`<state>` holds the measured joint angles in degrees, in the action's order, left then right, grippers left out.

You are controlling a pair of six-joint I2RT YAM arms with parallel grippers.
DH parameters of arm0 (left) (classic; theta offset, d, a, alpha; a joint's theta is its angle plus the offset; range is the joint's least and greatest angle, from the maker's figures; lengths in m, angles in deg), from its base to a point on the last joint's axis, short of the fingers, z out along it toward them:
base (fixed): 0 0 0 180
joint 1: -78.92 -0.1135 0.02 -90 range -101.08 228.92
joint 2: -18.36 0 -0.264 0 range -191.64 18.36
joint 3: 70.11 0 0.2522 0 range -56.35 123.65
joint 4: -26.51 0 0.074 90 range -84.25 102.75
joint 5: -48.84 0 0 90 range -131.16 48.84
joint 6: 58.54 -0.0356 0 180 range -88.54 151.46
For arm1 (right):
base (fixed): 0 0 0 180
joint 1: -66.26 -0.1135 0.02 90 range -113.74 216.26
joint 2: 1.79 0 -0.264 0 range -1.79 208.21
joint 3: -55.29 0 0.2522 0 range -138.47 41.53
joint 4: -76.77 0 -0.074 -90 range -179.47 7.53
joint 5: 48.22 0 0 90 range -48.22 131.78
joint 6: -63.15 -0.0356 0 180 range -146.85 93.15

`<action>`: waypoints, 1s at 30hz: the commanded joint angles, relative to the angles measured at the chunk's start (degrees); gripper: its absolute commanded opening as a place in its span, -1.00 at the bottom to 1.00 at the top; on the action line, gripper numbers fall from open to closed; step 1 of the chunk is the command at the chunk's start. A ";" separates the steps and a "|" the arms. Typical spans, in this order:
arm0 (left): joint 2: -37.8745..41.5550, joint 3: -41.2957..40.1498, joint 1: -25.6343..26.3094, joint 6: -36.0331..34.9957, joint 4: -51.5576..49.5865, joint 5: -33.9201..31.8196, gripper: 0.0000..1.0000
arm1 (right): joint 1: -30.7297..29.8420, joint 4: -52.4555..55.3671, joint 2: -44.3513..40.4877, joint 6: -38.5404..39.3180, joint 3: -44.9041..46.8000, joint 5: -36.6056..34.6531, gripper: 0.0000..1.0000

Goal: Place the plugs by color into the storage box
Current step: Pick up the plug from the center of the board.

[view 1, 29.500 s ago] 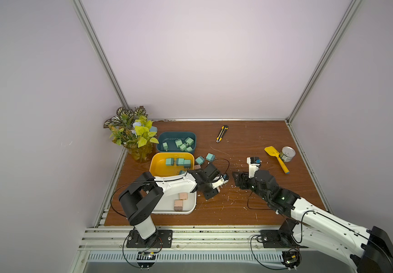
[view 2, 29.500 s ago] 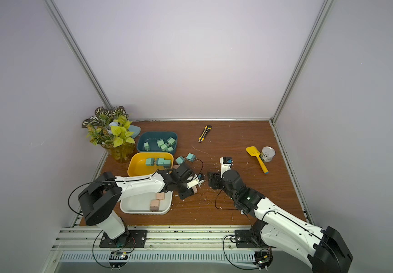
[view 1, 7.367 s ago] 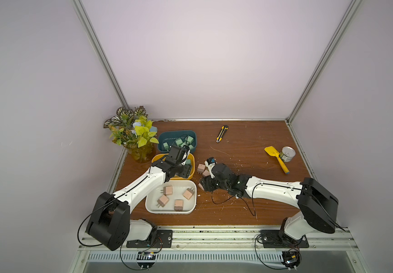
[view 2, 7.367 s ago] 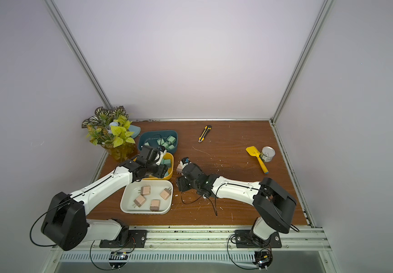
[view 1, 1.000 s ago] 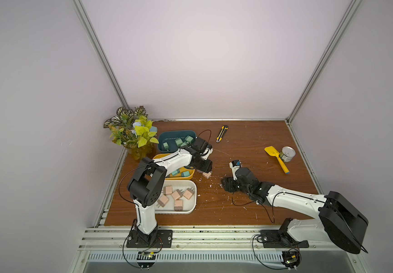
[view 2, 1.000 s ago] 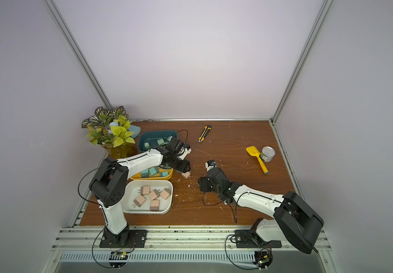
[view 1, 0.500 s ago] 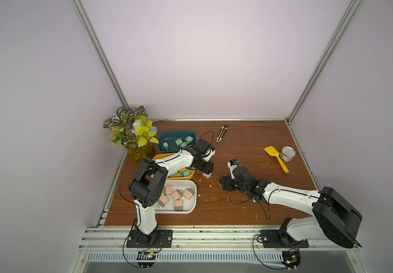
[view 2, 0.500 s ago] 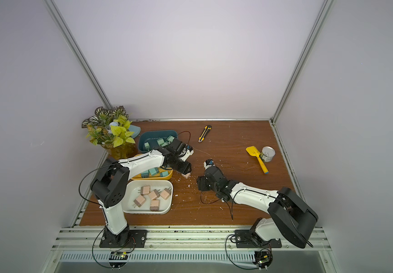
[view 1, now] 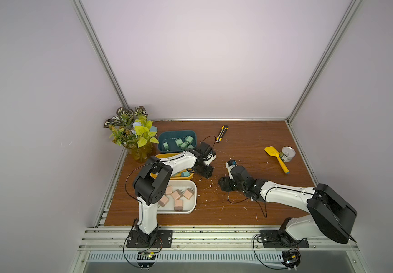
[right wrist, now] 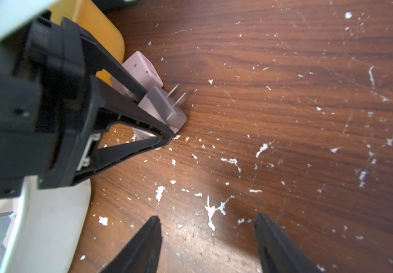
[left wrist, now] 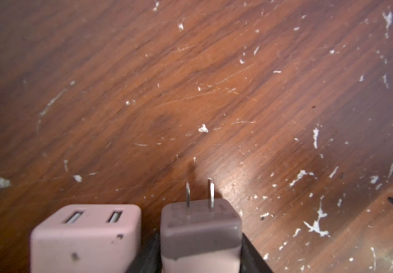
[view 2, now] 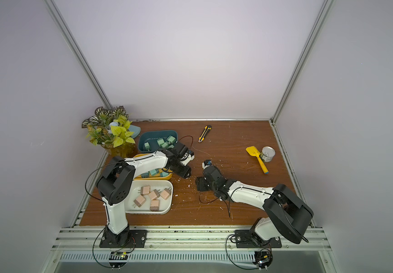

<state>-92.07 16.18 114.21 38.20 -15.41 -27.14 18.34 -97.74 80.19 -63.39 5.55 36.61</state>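
In both top views, the far teal tray (view 1: 167, 137) holds mint green plugs (view 1: 179, 142), the yellow tray (view 1: 164, 156) teal-blue plugs (view 2: 153, 172), and the near white tray (view 1: 193, 205) 5 pink plugs (view 1: 176, 195). On the surface (view 1: 249, 141) right of the yellow tray, the left claw (right wrist: 161, 113) pinches a loose pink plug (left wrist: 200, 227); a second loose plug (left wrist: 84, 234) lies just beside. The right claw (right wrist: 206, 216) gapes, empty.

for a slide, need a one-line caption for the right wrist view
Left gripper grips a pink plug beside a second pink plug near the yellow tray; right gripper open, empty.

No readable text; marks on plug (left wrist: 200, 227) illegible.
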 commanded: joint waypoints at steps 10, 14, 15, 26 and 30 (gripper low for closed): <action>2.33 0.51 0.53 -0.16 -0.34 -2.15 -0.23 | 0.07 -4.22 -2.83 -1.01 0.37 2.44 0.35; 4.78 -0.35 0.49 0.56 1.83 -2.44 -0.35 | 0.03 -5.26 -5.15 -1.28 1.94 2.83 0.34; 5.25 -0.61 0.48 0.92 2.35 -2.42 -0.36 | -0.01 -5.35 -5.79 -1.42 2.27 2.83 0.34; 13.95 -8.52 0.49 6.50 8.57 1.01 -0.41 | -1.56 -3.45 -11.46 -0.68 4.11 2.36 0.29; 18.03 -9.63 0.48 7.13 6.02 2.26 -0.41 | -1.82 -4.01 -13.30 -0.85 5.05 2.35 0.29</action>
<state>-77.23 6.85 114.23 43.97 -8.27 -26.68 16.83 -100.80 68.80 -63.96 10.33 39.11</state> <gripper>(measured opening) 0.465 0.644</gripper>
